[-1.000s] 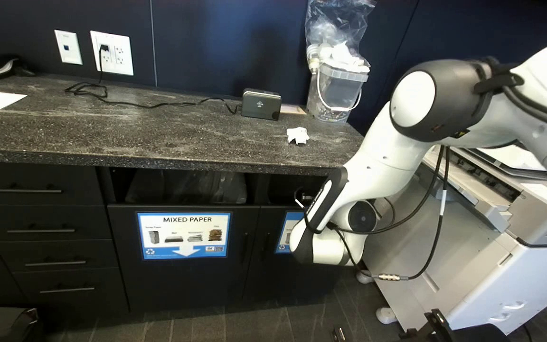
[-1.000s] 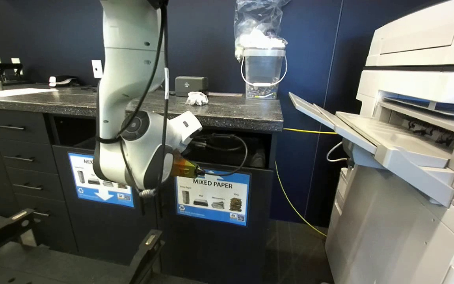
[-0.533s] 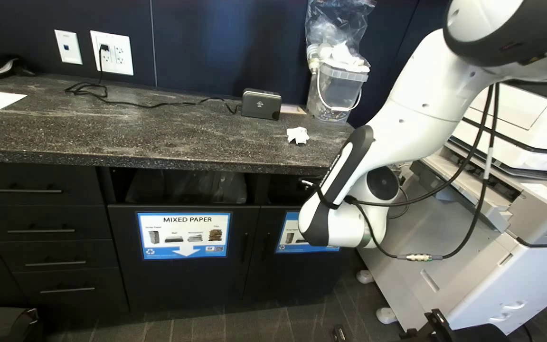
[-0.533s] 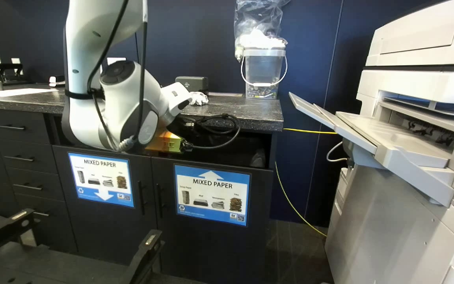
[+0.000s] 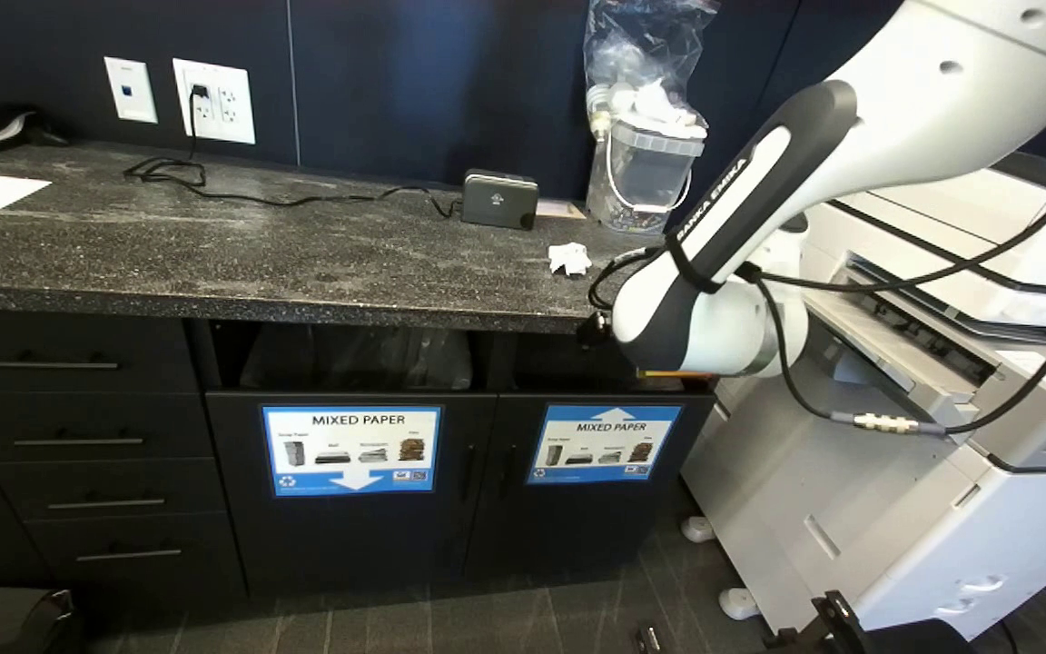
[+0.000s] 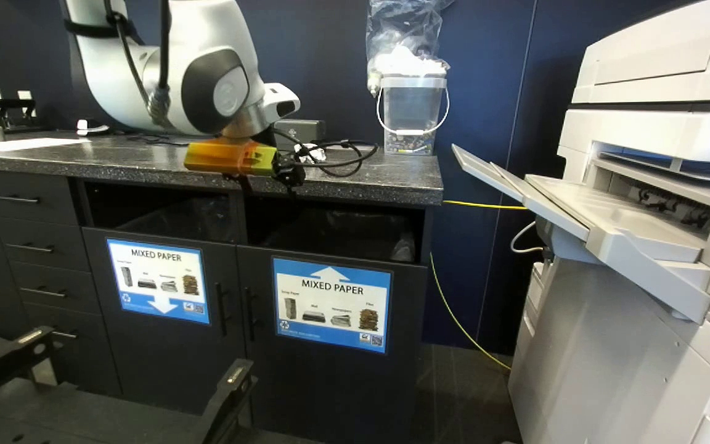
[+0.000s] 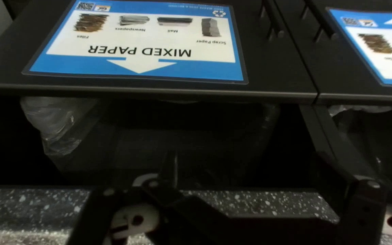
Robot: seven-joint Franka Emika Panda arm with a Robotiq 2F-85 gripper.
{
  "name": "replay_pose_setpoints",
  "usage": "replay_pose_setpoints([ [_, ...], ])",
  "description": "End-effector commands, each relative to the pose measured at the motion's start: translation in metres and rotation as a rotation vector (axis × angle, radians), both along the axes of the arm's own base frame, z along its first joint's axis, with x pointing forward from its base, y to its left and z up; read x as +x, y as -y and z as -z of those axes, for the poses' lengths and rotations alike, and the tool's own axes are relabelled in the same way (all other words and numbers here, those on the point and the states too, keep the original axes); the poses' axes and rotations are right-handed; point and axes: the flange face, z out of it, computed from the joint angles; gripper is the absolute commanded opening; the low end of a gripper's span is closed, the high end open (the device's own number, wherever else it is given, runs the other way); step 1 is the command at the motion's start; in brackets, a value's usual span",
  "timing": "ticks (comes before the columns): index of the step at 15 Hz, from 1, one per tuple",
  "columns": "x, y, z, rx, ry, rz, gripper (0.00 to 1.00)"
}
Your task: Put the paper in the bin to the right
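The paper is a crumpled white ball (image 5: 569, 260) on the counter near its right end. It also shows in an exterior view (image 6: 313, 153), partly behind the arm's cables. The bin is the right cabinet compartment (image 5: 605, 445), with a dark front, a blue "MIXED PAPER" label with an up arrow, and an open slot above. It shows upside down in the wrist view (image 7: 141, 86), with a clear liner inside. My gripper (image 7: 250, 170) is open with nothing between its fingers. It is by the counter's front edge, left of the paper in an exterior view (image 6: 262, 179). The paper is out of the wrist view.
The left compartment (image 5: 350, 450) has a "MIXED PAPER" label with a down arrow. The counter (image 5: 305, 263) overhangs both slots. A small dark box (image 5: 499, 200) and a clear bucket (image 5: 648, 177) stand behind the paper. A white printer (image 6: 626, 246) stands on the right.
The arm has risen from in front of the right compartment to the level of the counter's front edge, uncovering the right label and slot. The paper has not moved.
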Motion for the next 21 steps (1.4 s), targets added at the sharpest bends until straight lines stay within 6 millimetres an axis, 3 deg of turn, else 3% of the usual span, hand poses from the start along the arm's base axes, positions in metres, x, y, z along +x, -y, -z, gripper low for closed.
replay_pose_setpoints([
  [1,0.019,-0.01,-0.04,-0.009,-0.115,-0.063,1.0],
  [4,0.055,-0.029,-0.072,0.006,-0.211,-0.096,1.0],
  [7,0.088,-0.042,-0.131,-0.019,-0.259,-0.094,1.0],
  [9,0.118,-0.054,-0.16,-0.044,-0.294,-0.088,1.0],
  [11,0.14,-0.063,-0.176,-0.046,-0.326,-0.085,1.0],
  [13,0.163,-0.068,-0.174,-0.04,-0.354,-0.074,1.0],
  [21,0.245,-0.058,-0.123,-0.007,-0.359,0.042,1.0],
])
